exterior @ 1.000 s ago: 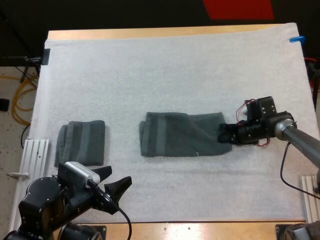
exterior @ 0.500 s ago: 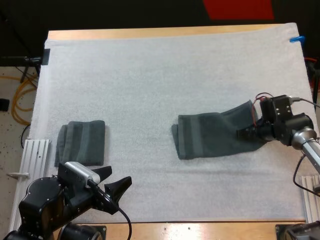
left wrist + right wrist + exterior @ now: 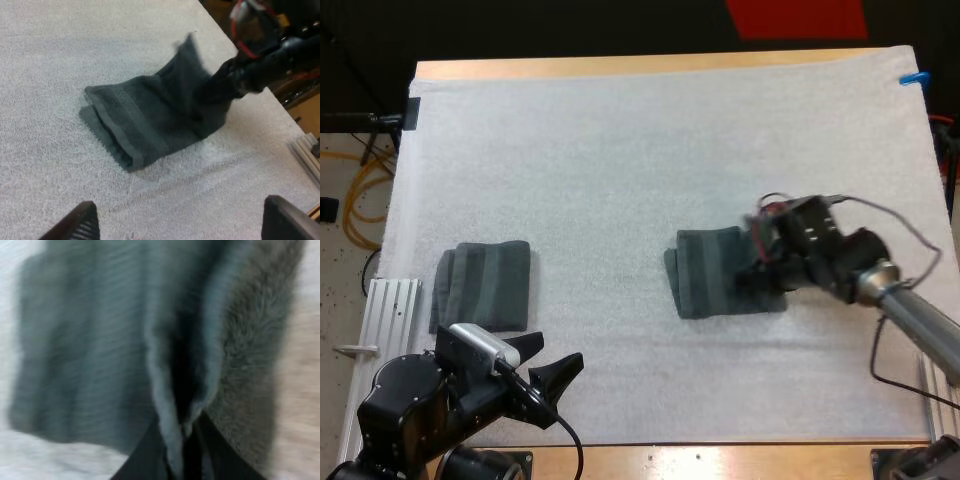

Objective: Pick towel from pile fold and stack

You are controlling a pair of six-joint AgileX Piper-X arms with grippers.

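Towel [image 3: 712, 272] lies at 4 o'clock on the mat [image 3: 620, 150]; the right gripper [image 3: 760, 274], jaws clenched on its 3 o'clock edge, holds that edge over the rest to fold it, while the left gripper [image 3: 562, 351], jaws released, idles at 7 o'clock.

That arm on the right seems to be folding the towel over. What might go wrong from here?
The right gripper pinches only a thin edge of the towel, so the cloth could slip free mid-fold. The lifted flap looks skewed over the lower layer; the fold may land crooked or bunched. It might then sit unevenly on the folded towel farther left.
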